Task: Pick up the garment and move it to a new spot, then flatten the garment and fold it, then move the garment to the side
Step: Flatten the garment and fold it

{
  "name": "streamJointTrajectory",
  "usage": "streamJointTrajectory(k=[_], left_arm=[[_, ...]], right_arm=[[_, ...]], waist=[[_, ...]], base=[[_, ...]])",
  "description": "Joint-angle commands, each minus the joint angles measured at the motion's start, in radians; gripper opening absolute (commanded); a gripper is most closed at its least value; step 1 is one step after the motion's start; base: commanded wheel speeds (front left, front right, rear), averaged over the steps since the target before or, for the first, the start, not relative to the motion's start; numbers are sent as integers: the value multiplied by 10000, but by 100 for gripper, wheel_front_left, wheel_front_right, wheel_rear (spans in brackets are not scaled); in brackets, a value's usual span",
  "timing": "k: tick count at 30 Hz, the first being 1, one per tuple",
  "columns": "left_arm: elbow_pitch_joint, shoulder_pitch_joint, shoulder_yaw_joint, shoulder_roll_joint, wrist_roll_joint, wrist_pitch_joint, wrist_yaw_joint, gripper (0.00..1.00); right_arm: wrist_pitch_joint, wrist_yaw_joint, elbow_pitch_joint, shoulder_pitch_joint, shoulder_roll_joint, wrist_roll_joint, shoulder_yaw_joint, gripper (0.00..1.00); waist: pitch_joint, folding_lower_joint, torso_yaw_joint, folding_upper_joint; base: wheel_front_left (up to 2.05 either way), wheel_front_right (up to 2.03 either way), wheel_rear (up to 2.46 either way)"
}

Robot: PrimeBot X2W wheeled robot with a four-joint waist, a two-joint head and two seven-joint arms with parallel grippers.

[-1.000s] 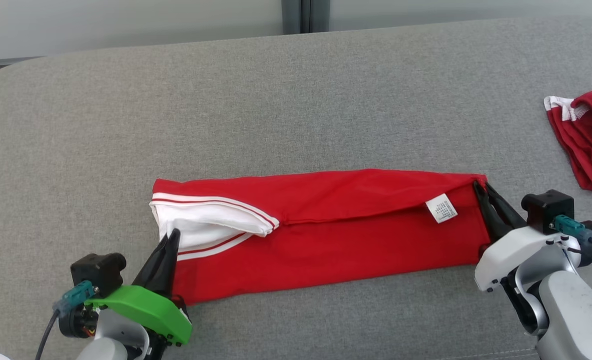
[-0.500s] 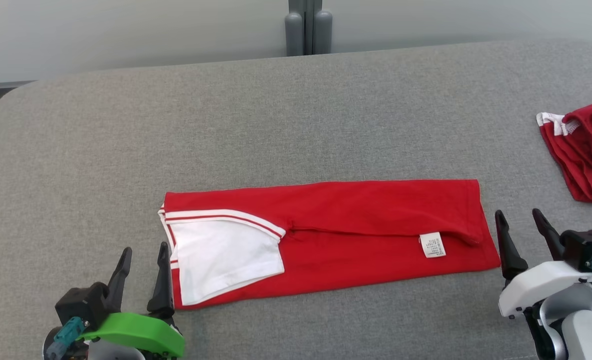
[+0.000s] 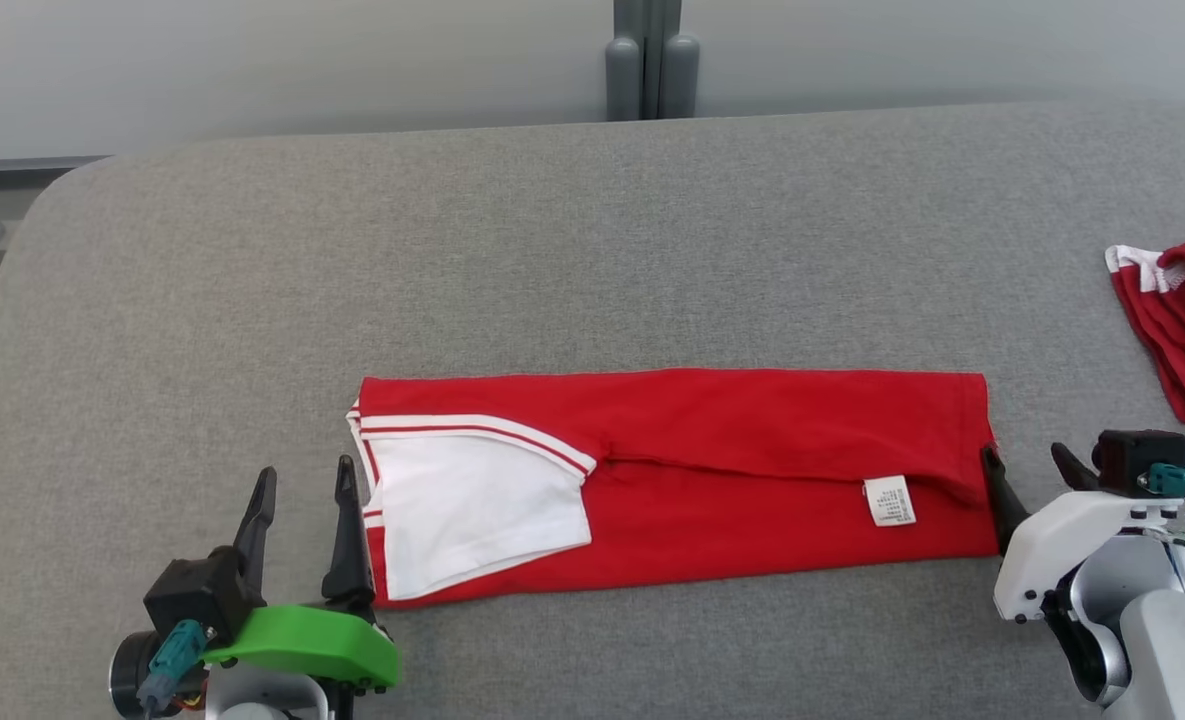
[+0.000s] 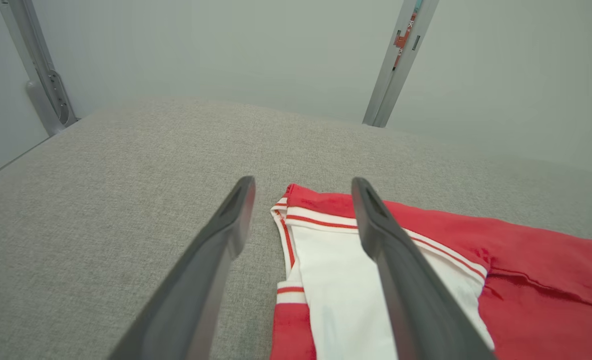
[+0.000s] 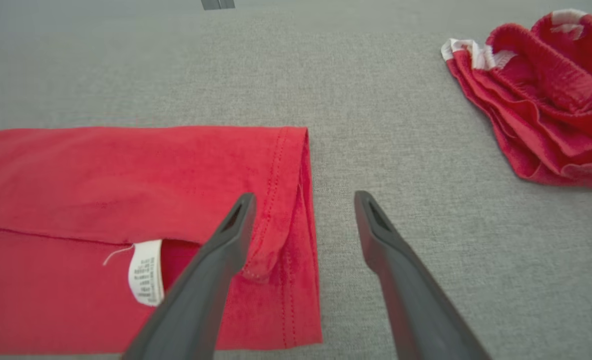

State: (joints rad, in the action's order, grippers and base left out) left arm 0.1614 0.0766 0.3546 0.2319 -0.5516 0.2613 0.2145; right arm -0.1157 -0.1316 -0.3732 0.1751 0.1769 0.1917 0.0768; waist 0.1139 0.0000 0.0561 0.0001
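Folded red garment [image 3: 712,450] flat on grey counter [image 3: 552,260], between left tool [image 3: 306,470] and right tool [image 3: 1024,452], both spread apart, empty. From right wrist: hem stitching [image 5: 281,165], care label [image 5: 146,272], crumpled second red garment [image 5: 540,95] far right.

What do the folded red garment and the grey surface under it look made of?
Folded red garment: soft matte knit, likely cotton jersey; stitched hem, limp folds. Grey surface: woven upholstery-like fabric, matte; speckled weave visible, rounded padded-looking corner.

Left gripper [image 3: 306,466], right gripper [image 3: 1023,452] — fingers spread wide.
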Motion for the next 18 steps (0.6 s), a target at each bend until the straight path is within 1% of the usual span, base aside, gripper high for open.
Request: streamJointTrajectory(k=[1,3,8,12,13,14,15,16,17,18], left_arm=[[15,167,-79,-21,108,44,8,100],[40,205,-148,-84,177,41,0,100],[67,222,-277,-163,294,37,-96,100],[75,196,-433,-228,387,38,-129,100],[78,180,-467,-240,397,38,-127,100],[80,168,-487,-248,399,38,-130,100],[80,150,-514,-263,413,38,-133,100],[99,142,-511,-258,472,38,-136,100],[113,149,-517,-256,478,38,-126,100],[122,155,-517,-264,486,38,-125,100]], right_arm=[[-190,19,-278,200,178,-67,-13,100],[-417,19,-695,426,177,-42,-52,100],[-1020,19,-1738,759,424,24,-162,100],[-1251,16,-2337,963,483,223,-463,100],[-1238,11,-2405,1021,477,258,-546,84],[-1224,10,-2438,1053,474,288,-599,53],[-1219,10,-2489,1086,473,349,-670,35],[-1206,10,-2535,1122,479,408,-740,2],[-1172,10,-2565,1184,514,481,-808,0],[-1130,11,-2588,1228,566,542,-845,0]], waist=[[88,0,169,-1],[139,0,324,-1],[277,0,676,-1],[320,0,793,-1],[318,0,791,-1],[314,0,784,-1],[304,0,763,-1],[289,0,729,-1],[270,0,673,-1],[256,0,626,-1]], base=[[0,0,0],[0,0,0],[0,0,0],[0,0,0],[0,0,0],[0,0,0],[0,0,0],[0,0,0],[0,0,0],[0,0,0]])
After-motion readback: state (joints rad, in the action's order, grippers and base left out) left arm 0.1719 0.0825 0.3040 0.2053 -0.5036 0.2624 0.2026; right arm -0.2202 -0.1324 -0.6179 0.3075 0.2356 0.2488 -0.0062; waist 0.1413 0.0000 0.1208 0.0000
